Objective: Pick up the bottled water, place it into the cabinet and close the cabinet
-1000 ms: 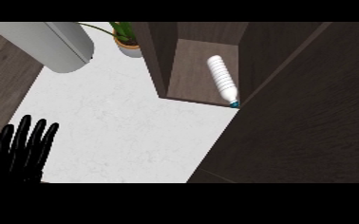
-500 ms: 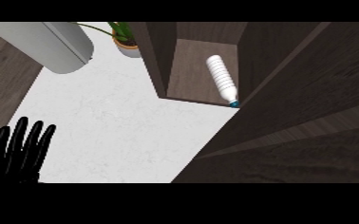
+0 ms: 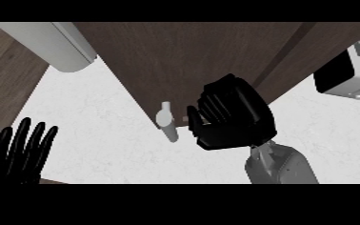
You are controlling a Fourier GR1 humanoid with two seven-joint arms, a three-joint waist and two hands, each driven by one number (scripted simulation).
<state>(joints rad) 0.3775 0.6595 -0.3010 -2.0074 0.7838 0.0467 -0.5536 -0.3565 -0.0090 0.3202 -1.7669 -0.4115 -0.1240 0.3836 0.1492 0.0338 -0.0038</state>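
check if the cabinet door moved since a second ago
Yes. The door has swung left, toward the grey appliance, and now stands nearly shut.

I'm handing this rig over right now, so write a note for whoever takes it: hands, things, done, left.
Left hand: open, resting at the lower left edge, holding nothing.
Right hand: up against the cabinet door, just beside its handle.
Bottled water: not in view, and not on the visible counter.
Done: the door appears to cover the cabinet's front.
Left: push the door fully shut; it is still a little ajar.
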